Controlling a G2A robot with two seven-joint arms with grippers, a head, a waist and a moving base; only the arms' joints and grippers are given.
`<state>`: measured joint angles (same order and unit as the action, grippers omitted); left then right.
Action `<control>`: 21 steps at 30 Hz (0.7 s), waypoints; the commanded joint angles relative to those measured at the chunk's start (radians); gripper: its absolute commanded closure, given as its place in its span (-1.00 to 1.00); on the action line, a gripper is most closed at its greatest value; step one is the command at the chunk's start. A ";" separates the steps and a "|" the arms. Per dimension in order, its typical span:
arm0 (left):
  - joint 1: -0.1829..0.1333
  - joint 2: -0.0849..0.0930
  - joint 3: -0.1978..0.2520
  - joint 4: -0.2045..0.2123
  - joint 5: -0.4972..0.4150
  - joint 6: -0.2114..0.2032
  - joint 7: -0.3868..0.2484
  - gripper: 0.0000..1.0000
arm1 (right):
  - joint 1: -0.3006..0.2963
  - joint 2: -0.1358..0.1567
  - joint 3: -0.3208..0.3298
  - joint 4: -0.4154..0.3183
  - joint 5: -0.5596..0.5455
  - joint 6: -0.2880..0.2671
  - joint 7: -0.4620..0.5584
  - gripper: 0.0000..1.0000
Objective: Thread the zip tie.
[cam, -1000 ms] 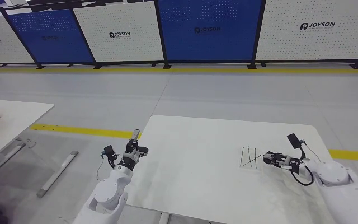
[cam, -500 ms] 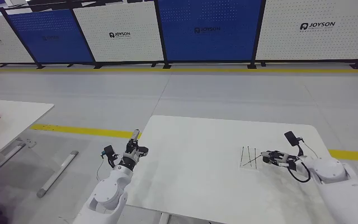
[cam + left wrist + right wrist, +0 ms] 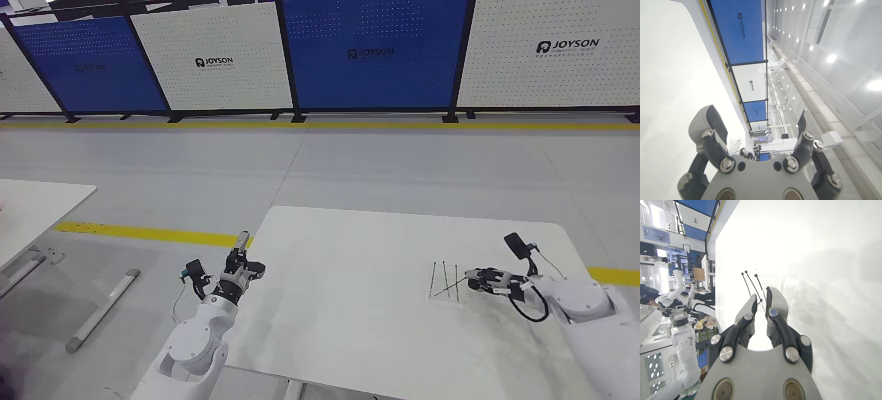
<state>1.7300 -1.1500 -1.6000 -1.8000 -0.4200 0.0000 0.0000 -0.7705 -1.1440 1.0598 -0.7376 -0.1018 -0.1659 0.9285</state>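
Since a second ago the right pincer has crept toward the zip ties lying near the desk's right edge; its jaws stand narrowly parted around one tie's end. The left pincer waits spread wide at the opposite edge. Centre the thin strap between the pads before closing.

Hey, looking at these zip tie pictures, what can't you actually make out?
Top view: the zip ties are too small to tell heads from tails.
Right wrist view: the right end effector covers the ties' near ends, so whether it touches one is unclear.
Left wrist view: the ties are tiny and far off, past the left end effector.
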 commanded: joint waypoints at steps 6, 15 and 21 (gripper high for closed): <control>0.000 0.000 0.000 0.000 0.000 0.000 0.000 -1.00 | 0.006 -0.002 -0.006 0.002 -0.012 0.005 0.000 0.72; 0.000 0.000 0.000 0.000 0.000 0.000 0.000 -1.00 | 0.008 -0.009 -0.021 -0.003 -0.022 0.013 -0.012 0.70; 0.000 0.000 0.000 0.000 0.000 0.000 0.000 -1.00 | 0.010 -0.012 -0.024 -0.001 -0.029 0.020 -0.020 0.88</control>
<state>1.7300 -1.1500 -1.6000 -1.8000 -0.4200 0.0000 0.0000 -0.7606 -1.1558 1.0358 -0.7389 -0.1297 -0.1465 0.9097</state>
